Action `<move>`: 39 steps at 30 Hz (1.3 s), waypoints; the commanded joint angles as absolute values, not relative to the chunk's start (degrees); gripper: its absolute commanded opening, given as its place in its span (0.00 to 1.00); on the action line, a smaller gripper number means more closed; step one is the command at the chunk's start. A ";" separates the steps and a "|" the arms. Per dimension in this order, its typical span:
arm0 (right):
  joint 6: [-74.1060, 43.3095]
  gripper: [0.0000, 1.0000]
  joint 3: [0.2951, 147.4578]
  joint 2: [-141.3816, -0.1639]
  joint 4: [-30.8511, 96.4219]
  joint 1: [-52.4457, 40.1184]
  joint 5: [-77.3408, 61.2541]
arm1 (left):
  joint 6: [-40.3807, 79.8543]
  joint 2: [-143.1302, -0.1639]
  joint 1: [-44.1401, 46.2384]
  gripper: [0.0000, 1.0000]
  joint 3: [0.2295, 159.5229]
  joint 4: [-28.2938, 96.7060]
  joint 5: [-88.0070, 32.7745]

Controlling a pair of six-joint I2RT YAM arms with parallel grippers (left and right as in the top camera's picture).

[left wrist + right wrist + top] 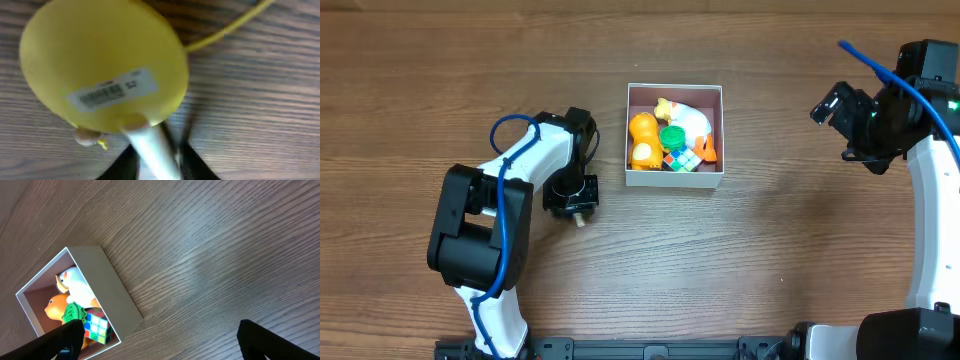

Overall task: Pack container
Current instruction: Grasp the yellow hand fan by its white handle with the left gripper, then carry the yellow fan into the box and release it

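The container (pixel 675 180), a square white box, stands at the table's middle and holds an orange toy (pixel 643 140), a white toy (pixel 688 120), a green piece (pixel 671 137) and a colour cube (pixel 682 158). It also shows in the right wrist view (pixel 115 295). My left gripper (pixel 570 196) points down at the table left of the box. In the left wrist view its fingers (pixel 157 162) are closing around the pale stem of a round yellow toy (pixel 100 55) with a barcode label. My right gripper (pixel 840 120) is open and empty at the far right, its fingers (pixel 160 345) wide apart.
A thin yellow cord (pixel 230 27) runs from the yellow toy across the wood. A small beige knob (pixel 580 219) sticks out below the left gripper. Blue cables run along both arms.
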State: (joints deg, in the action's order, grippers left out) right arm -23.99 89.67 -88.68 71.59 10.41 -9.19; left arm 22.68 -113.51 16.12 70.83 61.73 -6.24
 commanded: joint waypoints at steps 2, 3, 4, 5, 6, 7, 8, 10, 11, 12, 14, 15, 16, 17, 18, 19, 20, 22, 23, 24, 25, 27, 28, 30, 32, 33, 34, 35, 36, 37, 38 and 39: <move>-24.25 1.00 89.93 -88.71 71.44 10.52 -9.26 | 23.38 -113.12 16.10 0.13 69.82 61.52 -7.31; -24.25 1.00 89.93 -88.71 71.44 10.52 -9.26 | 23.38 -113.12 16.10 0.10 70.02 61.69 -7.33; -24.25 1.00 89.93 -88.71 71.44 10.52 -9.26 | 23.09 -112.99 16.10 0.07 70.94 62.57 -7.31; -24.25 1.00 89.93 -88.71 71.44 10.52 -9.26 | 22.28 -112.68 16.10 0.07 72.62 63.94 -7.38; -24.25 1.00 89.93 -88.71 71.44 10.52 -9.28 | 22.15 -112.20 16.10 0.07 74.74 65.82 -7.51; -24.25 1.00 89.93 -88.71 71.44 10.52 -9.26 | 21.47 -111.61 16.10 0.07 76.97 67.37 -7.31; -24.25 1.00 89.93 -88.71 71.44 10.52 -9.26 | 20.49 -110.04 16.10 0.08 82.21 70.57 -6.90; -24.25 1.00 89.93 -88.71 71.44 10.52 -9.26 | 18.90 -107.44 16.23 0.11 90.59 74.56 -6.90; -24.25 1.00 89.93 -88.71 71.44 10.52 -9.26 | 18.13 -106.37 16.47 0.13 94.67 76.09 -6.94; -24.25 1.00 89.93 -88.71 71.44 10.52 -9.26 | 17.56 -105.25 17.06 0.15 99.18 77.12 -6.90; -24.25 1.00 89.93 -88.71 71.44 10.52 -9.28 | 15.70 -104.07 18.63 0.17 104.38 76.14 -6.87; -24.25 1.00 89.93 -88.71 71.44 10.52 -9.28 | 14.00 -103.98 20.18 0.16 105.89 73.43 -6.87; -24.25 1.00 89.93 -88.71 71.44 10.52 -9.28 | 10.63 -104.16 21.52 0.16 105.91 69.30 -6.87; -24.25 1.00 89.93 -88.71 71.44 10.52 -9.26 | 8.67 -104.66 22.44 0.16 105.91 66.26 -6.92; -24.25 1.00 89.93 -88.71 71.44 10.52 -9.28 | 8.05 -105.30 23.20 0.16 105.91 63.66 -6.92; -24.25 1.00 89.93 -88.71 71.44 10.52 -9.28 | 7.81 -106.13 23.86 0.15 105.91 60.77 -6.94; -24.25 1.00 89.93 -88.71 71.44 10.52 -9.26 | 6.94 -107.04 24.53 0.14 105.91 58.28 -7.09; -24.25 1.00 89.93 -88.71 71.44 10.52 -9.26 | 1.19 -109.80 26.28 0.10 105.91 53.25 -7.01; -24.25 1.00 89.93 -88.71 71.44 10.52 -9.26 | -0.36 -111.00 26.63 0.10 105.91 51.77 -6.98; -24.25 1.00 89.93 -88.71 71.44 10.52 -9.26 | -1.83 -112.53 26.79 0.09 105.91 50.46 -6.90; -24.25 1.00 89.93 -88.71 71.44 10.52 -9.26 | -3.49 -114.21 26.81 0.07 105.91 49.65 -6.92; -24.25 1.00 89.93 -88.71 71.44 10.52 -9.26 | -9.96 -117.84 26.85 0.04 105.91 48.93 -6.94; -24.25 1.00 89.93 -88.71 71.44 10.52 -9.28 | -12.80 -118.80 26.94 0.04 105.91 48.95 -6.94; -24.25 1.00 89.93 -88.71 71.44 10.52 -9.26 | -19.33 -120.33 27.00 0.04 105.91 49.21 -6.92; -24.25 1.00 89.93 -88.71 71.44 10.52 -9.26 | -25.10 -120.66 27.03 0.05 105.89 49.47 -7.31; -24.25 1.00 89.93 -88.71 71.44 10.52 -9.26 | -27.75 -120.64 27.05 0.04 105.89 49.54 -7.38; -24.25 1.00 89.93 -88.71 71.44 10.52 -9.26 | -31.48 -120.64 27.09 0.04 105.89 50.00 -7.38; -24.25 1.00 89.93 -88.71 71.44 10.52 -9.26 | -36.12 -120.66 27.09 0.04 105.84 50.54 -7.42; -24.25 1.00 89.93 -88.71 71.44 10.52 -9.26 | -38.85 -120.66 27.09 0.04 105.84 50.48 -7.38; -24.25 1.00 89.93 -88.71 71.44 10.52 -9.28 | -40.91 -120.66 27.11 0.04 105.84 50.30 -7.31; -24.25 1.00 89.93 -88.71 71.44 10.52 -9.26 | -45.17 -120.66 27.18 0.04 105.84 49.58 -7.31; -24.25 1.00 89.93 -88.71 71.44 10.52 -9.26 | -46.96 -120.66 27.20 0.04 105.84 48.80 -6.83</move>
State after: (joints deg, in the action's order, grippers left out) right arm -23.97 89.67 -88.68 71.61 10.41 -9.19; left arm -36.47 -120.90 26.65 105.34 50.06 -6.85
